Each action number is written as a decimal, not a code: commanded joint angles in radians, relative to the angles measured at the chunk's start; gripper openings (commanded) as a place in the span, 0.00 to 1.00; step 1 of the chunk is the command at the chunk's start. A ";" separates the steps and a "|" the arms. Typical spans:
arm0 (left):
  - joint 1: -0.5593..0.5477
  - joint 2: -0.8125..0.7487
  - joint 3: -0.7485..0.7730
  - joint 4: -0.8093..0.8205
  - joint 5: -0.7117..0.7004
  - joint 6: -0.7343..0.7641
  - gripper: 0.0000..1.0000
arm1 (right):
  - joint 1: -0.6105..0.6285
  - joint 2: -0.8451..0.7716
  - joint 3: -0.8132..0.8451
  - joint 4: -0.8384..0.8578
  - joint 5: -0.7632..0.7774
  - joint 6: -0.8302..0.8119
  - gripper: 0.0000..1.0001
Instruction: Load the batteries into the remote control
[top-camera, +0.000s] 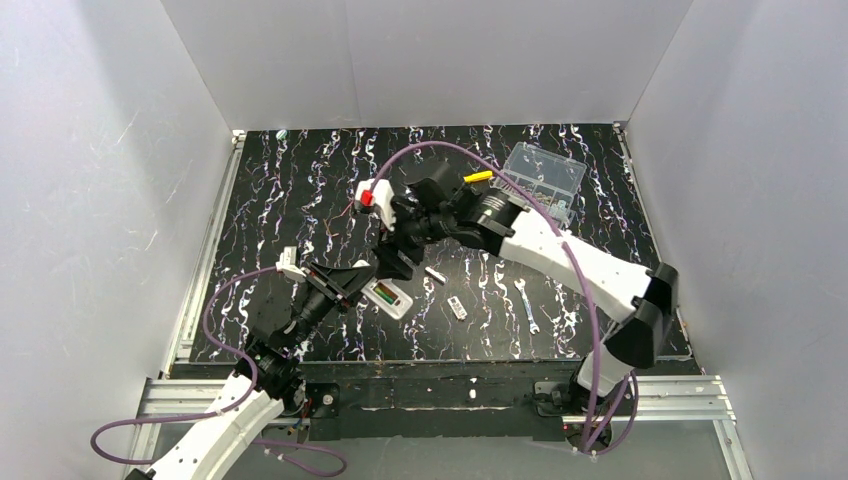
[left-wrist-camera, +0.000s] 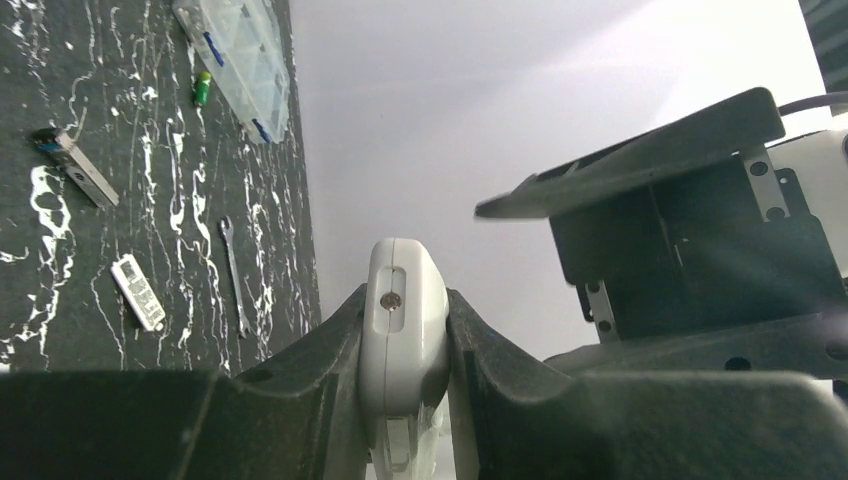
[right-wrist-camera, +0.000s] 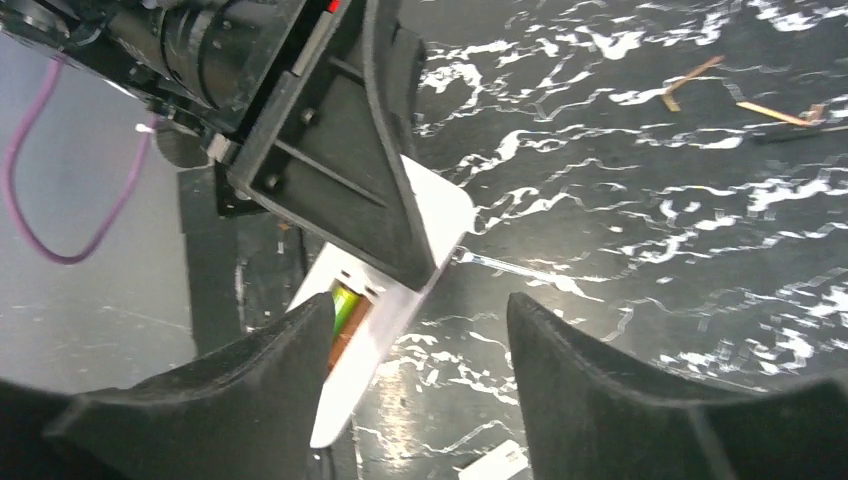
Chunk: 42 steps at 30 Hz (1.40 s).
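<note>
One clamp fixes the job: the left gripper (left-wrist-camera: 405, 300) is closed on the broad faces of the remote control (top-camera: 390, 300), whose long axis runs rightward away from it. A green battery (right-wrist-camera: 345, 300) already sits in the open bay. Just right, the right gripper (right-wrist-camera: 420, 300) hangs over that bay, jaws apart and empty. What looks like the other battery (left-wrist-camera: 202, 88) lies far right beside the clear plastic box (top-camera: 545, 180), nearer the right arm.

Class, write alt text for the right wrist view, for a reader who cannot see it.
The right gripper, jaws open, hovers over a white remote control clamped by the left gripper, one green battery showing in its open compartment. Beneath lies a black table veined with white.
</note>
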 joint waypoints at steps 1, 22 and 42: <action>-0.006 -0.015 0.019 0.129 0.049 -0.001 0.00 | -0.005 -0.115 -0.093 0.133 0.137 0.084 0.76; -0.006 -0.010 0.094 -0.107 -0.017 0.052 0.00 | 0.147 -0.201 -0.359 0.350 0.443 0.368 0.86; -0.006 -0.018 0.111 -0.135 -0.056 0.041 0.00 | 0.194 -0.155 -0.422 0.332 0.361 0.373 0.85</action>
